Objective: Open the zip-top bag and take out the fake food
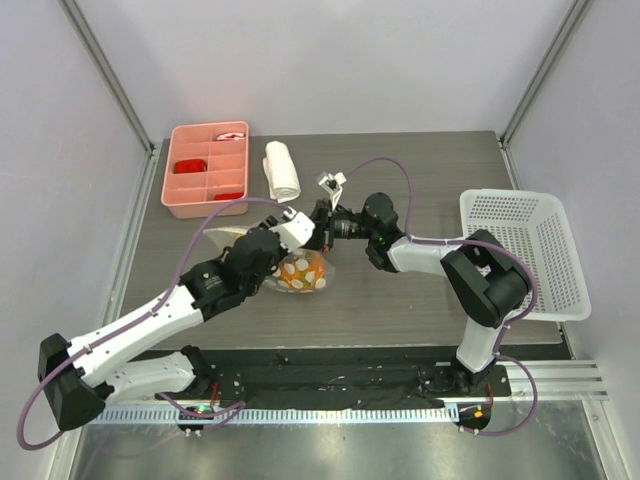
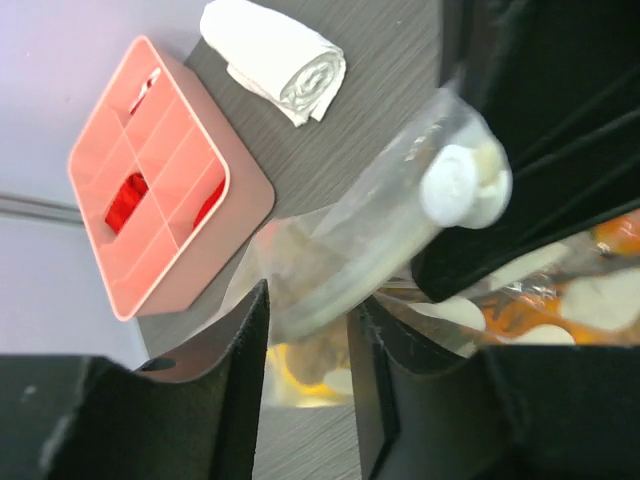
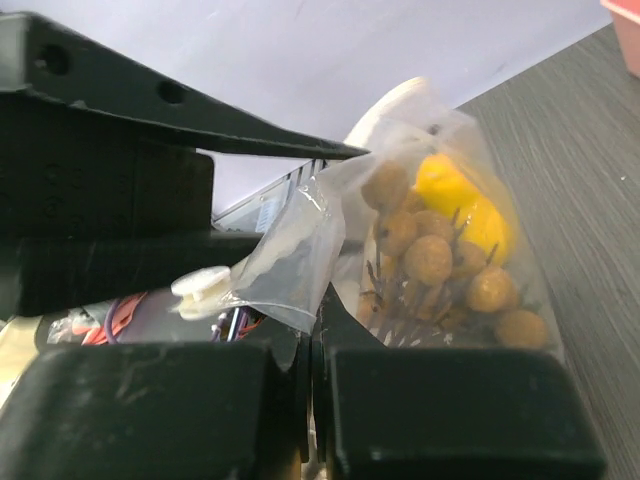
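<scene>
The clear zip-top bag (image 1: 322, 266) lies mid-table between both arms, its zip edge lifted. My right gripper (image 3: 315, 335) is shut on a fold of the bag's plastic beside the white slider (image 3: 200, 290). My left gripper (image 2: 308, 300) stands with its jaws apart astride the white zip strip (image 2: 380, 250), below the slider (image 2: 455, 190); the table shows through the gap. The fake food is inside the bag: a cluster of brown balls (image 3: 430, 255), a yellow fruit (image 3: 460, 200) and an orange fruit (image 1: 300, 272). From above, the two grippers (image 1: 308, 240) (image 1: 322, 218) nearly meet.
A pink compartment tray (image 1: 205, 170) holding red items sits at the back left. A rolled white towel (image 1: 282, 170) lies next to it. A white perforated basket (image 1: 525, 250) stands at the right edge, past the right arm.
</scene>
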{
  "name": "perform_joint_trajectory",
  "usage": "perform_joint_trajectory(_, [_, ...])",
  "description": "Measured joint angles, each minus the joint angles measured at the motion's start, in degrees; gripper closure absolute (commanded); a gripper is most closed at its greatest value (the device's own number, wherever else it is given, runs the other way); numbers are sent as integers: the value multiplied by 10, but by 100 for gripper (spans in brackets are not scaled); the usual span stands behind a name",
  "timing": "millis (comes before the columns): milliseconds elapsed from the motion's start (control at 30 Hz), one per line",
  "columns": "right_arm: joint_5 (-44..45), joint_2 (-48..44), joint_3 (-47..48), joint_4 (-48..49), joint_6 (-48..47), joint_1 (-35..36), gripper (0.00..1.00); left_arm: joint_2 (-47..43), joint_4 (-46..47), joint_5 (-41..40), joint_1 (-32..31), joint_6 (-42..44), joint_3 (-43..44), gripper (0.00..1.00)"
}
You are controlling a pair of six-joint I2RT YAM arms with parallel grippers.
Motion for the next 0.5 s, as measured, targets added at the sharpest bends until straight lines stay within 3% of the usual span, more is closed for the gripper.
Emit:
perform_joint_trajectory(100, [7,0,0,1,-1,0,99,0,-2,42,42,-14,8,74])
perform_joint_trajectory(233, [6,0,-1,-5,-14,3,99,1,-3,79,72,-27,25,100])
perform_joint_trajectory(300, [6,-2,-1,-26,-31,9,97,8,-14,93,77,-35,38,100])
perform_joint_trajectory(433, [9,-14,-1,-92,-85,16,65,17,-32,118,77,-43,48,100])
perform_joint_trajectory(500, [16,-24,-1,-131,-115,18,61,11,-43,131,77,-46,48,100])
